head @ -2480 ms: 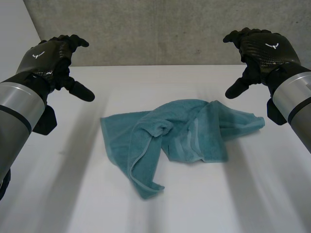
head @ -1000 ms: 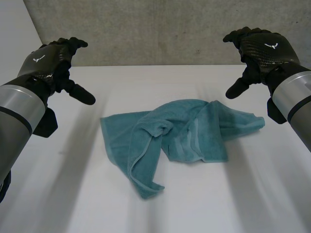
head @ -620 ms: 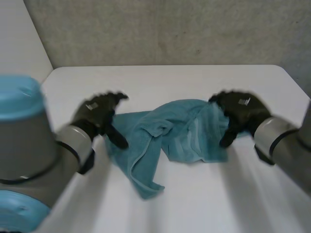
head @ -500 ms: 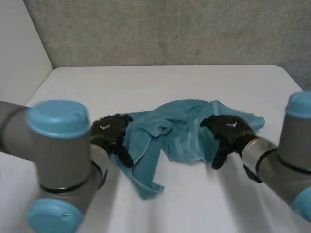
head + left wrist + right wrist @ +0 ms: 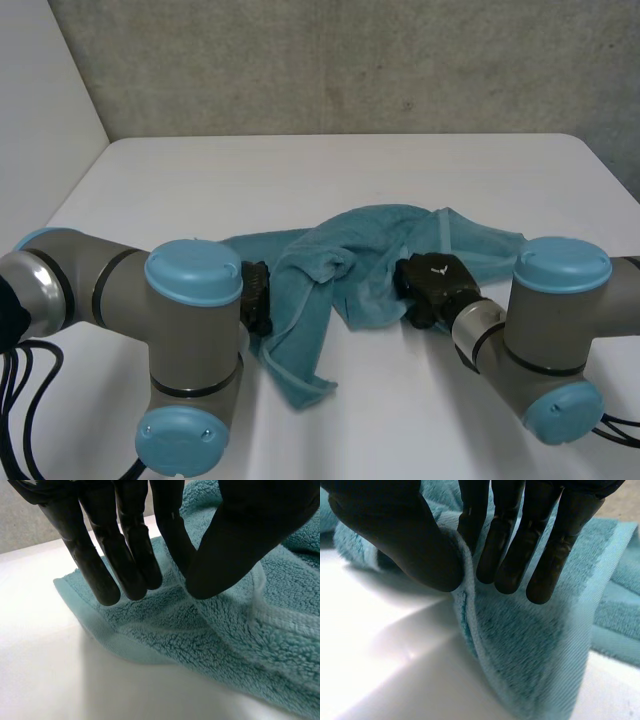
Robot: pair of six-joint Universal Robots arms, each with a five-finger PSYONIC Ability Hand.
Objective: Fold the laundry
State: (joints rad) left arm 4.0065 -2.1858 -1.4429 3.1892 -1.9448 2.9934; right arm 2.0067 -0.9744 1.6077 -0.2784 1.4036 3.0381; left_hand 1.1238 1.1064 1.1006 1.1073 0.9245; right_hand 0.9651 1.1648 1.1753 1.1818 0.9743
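A crumpled teal towel (image 5: 372,248) lies in the middle of the white table (image 5: 300,170). My left hand (image 5: 256,298) is low at the towel's left edge, half hidden behind its own arm. In the left wrist view the left hand (image 5: 131,555) presses thumb against fingers on a ridge of the towel (image 5: 225,645) close to its hemmed edge. My right hand (image 5: 435,280) sits on the towel's near right part. In the right wrist view the right hand (image 5: 395,530) pinches a raised fold of the towel (image 5: 535,645) between thumb and fingers.
A grey wall (image 5: 350,60) stands behind the table's far edge. Bare tabletop lies in front of the towel between my two arms, whose elbows (image 5: 195,272) rest low on either side.
Both arms came down from raised positions at the sides to the towel. Both hands, open before, have closed their thumbs and fingers on the cloth.
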